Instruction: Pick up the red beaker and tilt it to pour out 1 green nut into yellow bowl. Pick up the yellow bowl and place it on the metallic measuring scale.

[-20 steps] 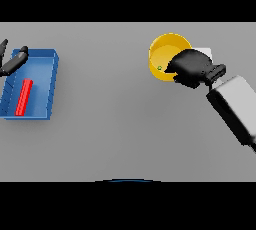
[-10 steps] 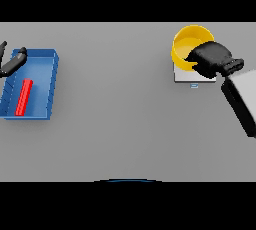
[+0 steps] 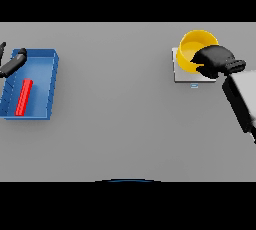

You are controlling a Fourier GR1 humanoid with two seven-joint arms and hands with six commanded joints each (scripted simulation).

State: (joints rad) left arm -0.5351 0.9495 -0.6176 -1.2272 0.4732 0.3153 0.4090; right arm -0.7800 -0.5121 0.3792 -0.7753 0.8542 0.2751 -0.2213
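The yellow bowl (image 3: 192, 49) is at the back right, over the metallic measuring scale (image 3: 181, 70), whose grey plate shows under and left of it. My right hand (image 3: 216, 61) is shut on the bowl's near right rim, fingers curled over it. Whether the bowl rests on the scale or hovers just above it I cannot tell. The red beaker (image 3: 23, 97) lies on its side inside the blue tray (image 3: 50, 86) at the far left. My left hand (image 3: 12, 65) shows at the left edge over the tray's back corner, fingers relaxed and holding nothing.
The blue tray stands by the table's left edge. A small mark (image 3: 194, 86) shows on the scale's front side. The right forearm (image 3: 241, 99) slants in from the right edge.
My right hand has carried the yellow bowl to the right and slightly back, from beside the scale to above it. The left hand and beaker have not moved.
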